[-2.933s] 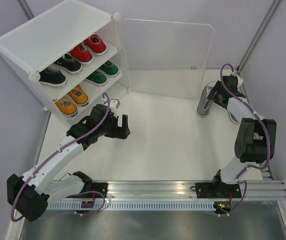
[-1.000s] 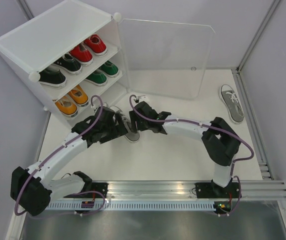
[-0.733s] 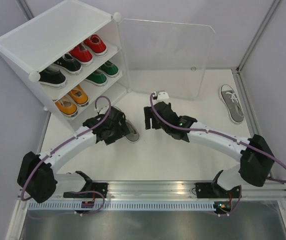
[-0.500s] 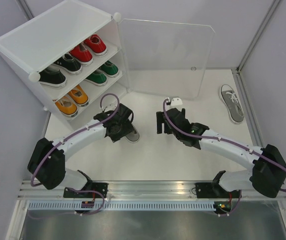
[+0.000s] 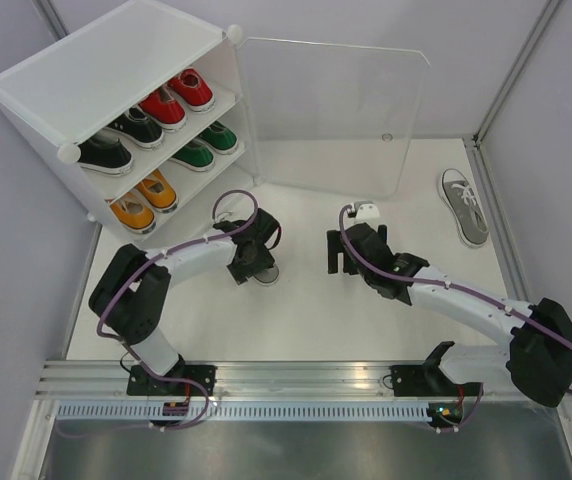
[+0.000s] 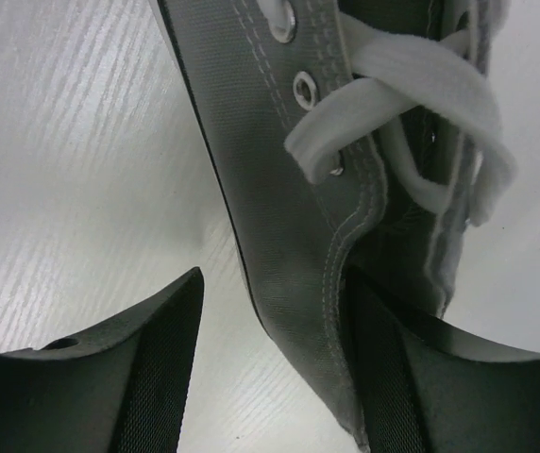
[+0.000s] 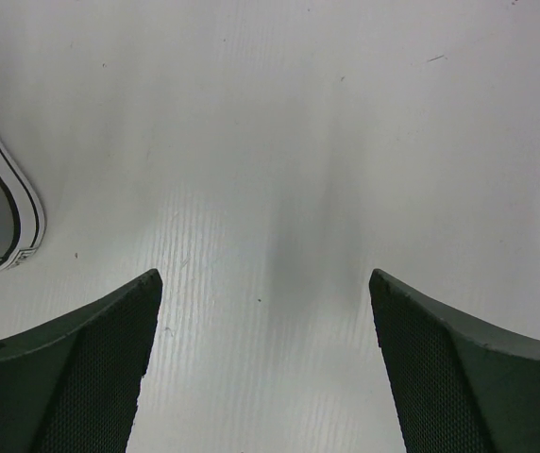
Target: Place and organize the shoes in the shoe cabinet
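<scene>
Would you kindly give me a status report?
Left fingers open, straddling grey shoe side wall. Right fingers open, empty. Other grey shoe far right. Cabinet door open.

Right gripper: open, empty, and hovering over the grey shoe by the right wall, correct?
No. The right gripper is open and empty, but hovers over bare table near the middle; the top external view shows that grey shoe lying far off to its right.

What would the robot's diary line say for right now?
left gripper: open, straddling grey shoe side wall | right gripper: open, empty | other grey shoe: lying far right
</scene>
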Robot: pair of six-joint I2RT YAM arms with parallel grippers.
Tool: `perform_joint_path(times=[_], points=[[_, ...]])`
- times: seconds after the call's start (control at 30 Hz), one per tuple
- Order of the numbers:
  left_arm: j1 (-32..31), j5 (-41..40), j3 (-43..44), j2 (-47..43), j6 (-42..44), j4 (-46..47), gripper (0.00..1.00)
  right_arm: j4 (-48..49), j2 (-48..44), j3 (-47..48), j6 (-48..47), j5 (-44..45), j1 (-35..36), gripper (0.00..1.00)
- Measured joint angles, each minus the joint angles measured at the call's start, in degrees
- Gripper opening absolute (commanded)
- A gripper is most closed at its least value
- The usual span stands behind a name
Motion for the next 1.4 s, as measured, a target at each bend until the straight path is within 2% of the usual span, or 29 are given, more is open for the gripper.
perform_joint_path(times=[0.1, 0.23, 0.3, 0.33, 0.43, 0.77, 0.97, 1.13, 1.4], points=[[-0.4, 0.3, -0.1, 0.9, -0.6, 0.7, 0.59, 0.5, 0.0, -0.7, -0.3, -0.9, -0.2, 0.94], [-0.7, 0.4, -1.5, 0.6, -2.2, 1.9, 0.46, 1.0, 0.0, -1.5, -0.5, -1.7, -0.2, 0.93], [-0.7, 0.3, -2.3, -0.2, -3.1, 2.2, 0.29, 1.2, 0.0, -1.7, -0.6, -2.2, -0.2, 0.93], [-0.7, 0.3, -2.5, -0.6, -3.6, 2.1, 0.17, 1.4, 0.0, -1.7, -0.7, -2.3, -0.2, 0.93], [-0.6, -0.3, -3.1, -1.8, -4.1, -0.3, 0.03, 1.9, 0.0, -2.1, -0.8, -2.9, -0.2, 0.93], [0.9, -4.8, 0.2, -4.2, -4.0, -12.5, 0.02, 2.6, 0.0, -2.5, -1.0, -3.8, -0.2, 0.93], [9.5, -8.6, 3.6, -7.5, -1.8, -16.0, 0.02, 2.9, 0.0, -3.1, -1.1, -4.0, -0.2, 0.93], [17.0, -10.4, 8.7, -6.6, 3.6, -16.8, 0.04, 3.1, 0.0, -3.5, -1.1, -4.1, -0.2, 0.93], [21.4, -12.1, 12.3, 1.2, 11.3, -15.4, 0.06, 4.1, 0.0, -3.8, -1.3, -4.2, -0.2, 0.93]])
